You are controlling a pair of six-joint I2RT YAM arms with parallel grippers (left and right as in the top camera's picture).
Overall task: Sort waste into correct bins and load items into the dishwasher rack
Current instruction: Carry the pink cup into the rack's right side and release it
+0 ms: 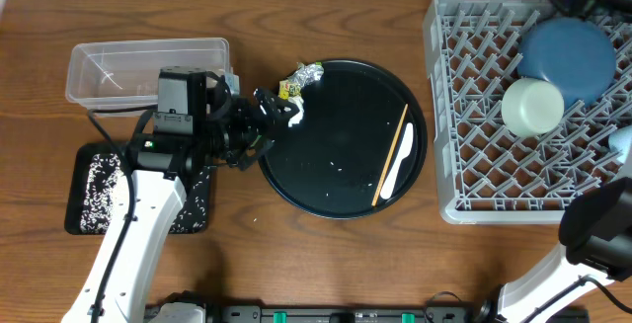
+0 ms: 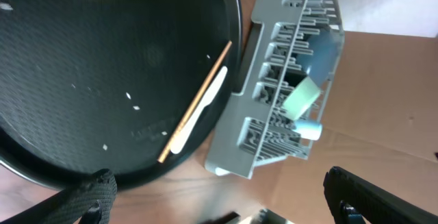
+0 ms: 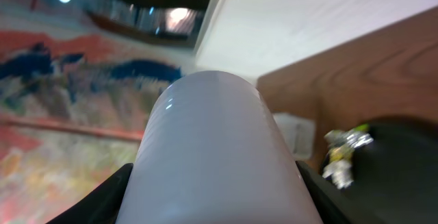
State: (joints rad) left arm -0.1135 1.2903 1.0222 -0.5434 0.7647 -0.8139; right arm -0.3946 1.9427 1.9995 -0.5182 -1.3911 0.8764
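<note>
— Pink one first: clamping the small pink plastic cup [image 3: 219, 135] between the fingers of the right gripper [image 3: 217, 200], holding it above the far edge of the large square grey plastic rack [image 1: 464, 165].

— And hovering with the fingers of the left gripper [image 1: 265, 125] spread wide, gripping nothing, at the left rim of the large round black tray [image 1: 346, 96], just beside the crumpled silver foil [image 1: 310, 71], yellow wrapper [image 1: 288, 89] and white paper scrap [image 1: 294, 116].

Grey rack [image 1: 464, 165], blue plate [image 1: 568, 51], green bowl [image 1: 531, 106], pale pink cup [image 3: 215, 148].

Left arm [image 1: 138, 224]: white link, black wrist block, black cables; left claw [image 1: 275, 121] black. Right arm [image 1: 553, 279]: white link, black joint.
</note>
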